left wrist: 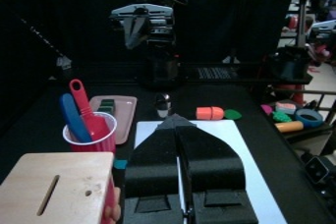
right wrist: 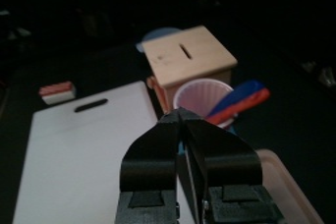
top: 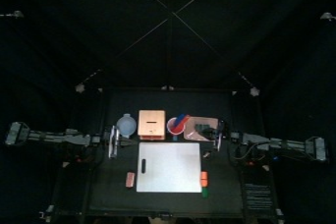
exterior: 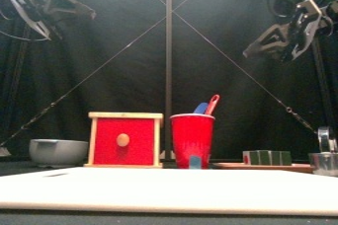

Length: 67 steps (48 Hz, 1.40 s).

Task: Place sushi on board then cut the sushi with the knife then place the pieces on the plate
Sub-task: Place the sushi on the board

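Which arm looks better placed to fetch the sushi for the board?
The right, probably. The sushi sits on the pink tray at the right, close to the right gripper; the left gripper hangs far off, beyond the red cup.

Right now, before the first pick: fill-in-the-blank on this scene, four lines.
1. The red cup holds two toy ___.
2. The sushi roll lies on the pink ___, not the white cutting board.
3. The wooden box stands between the blue-grey bowl and the ___.
4. The left gripper and right gripper are both ___, holding nothing.
Missing: knives; tray; red cup; shut.
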Available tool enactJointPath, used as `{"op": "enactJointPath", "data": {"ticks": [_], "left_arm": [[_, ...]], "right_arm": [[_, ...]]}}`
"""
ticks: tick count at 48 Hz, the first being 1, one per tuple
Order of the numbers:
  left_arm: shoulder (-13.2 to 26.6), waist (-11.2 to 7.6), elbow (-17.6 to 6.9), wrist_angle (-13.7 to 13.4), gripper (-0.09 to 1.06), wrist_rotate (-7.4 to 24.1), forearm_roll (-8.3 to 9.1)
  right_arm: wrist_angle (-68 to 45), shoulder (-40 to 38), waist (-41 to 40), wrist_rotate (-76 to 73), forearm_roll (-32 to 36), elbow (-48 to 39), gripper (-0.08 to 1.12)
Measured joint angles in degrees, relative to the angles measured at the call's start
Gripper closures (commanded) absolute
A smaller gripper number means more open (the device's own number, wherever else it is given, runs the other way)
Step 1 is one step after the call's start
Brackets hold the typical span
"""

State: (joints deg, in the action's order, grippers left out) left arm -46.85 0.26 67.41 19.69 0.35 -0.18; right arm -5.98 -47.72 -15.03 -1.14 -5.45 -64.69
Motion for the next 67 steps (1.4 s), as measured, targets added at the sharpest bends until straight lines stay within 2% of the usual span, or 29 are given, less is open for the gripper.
{"op": "enactJointPath", "data": {"ticks": [9,16,29,37,56,67], "left_arm": [[3.8,0.09,0.0,0.3,0.99,0.0,0.62],[5.8,0.09,0.2,0.3,0.99,0.0,0.70],[6.5,0.18,0.4,0.3,0.99,0.0,0.62],[6.5,0.18,0.4,0.3,0.99,0.0,0.62],[6.6,1.23,0.4,0.3,0.99,0.0,0.62],[6.5,1.23,0.4,0.3,0.99,-0.3,0.53]], "right_arm": [[13.9,5.4,-7.0,0.7,0.2,5.0,0.87],[21.6,10.5,-10.5,1.2,3.3,7.7,0.68],[24.4,13.2,-10.8,1.2,12.3,8.4,0.31],[27.2,13.7,-11.2,1.5,13.7,8.8,0.16],[30.8,21.8,-14.4,9.3,13.0,9.7,0.14],[31.9,27.8,-17.1,17.3,8.0,12.1,0.14]]}}
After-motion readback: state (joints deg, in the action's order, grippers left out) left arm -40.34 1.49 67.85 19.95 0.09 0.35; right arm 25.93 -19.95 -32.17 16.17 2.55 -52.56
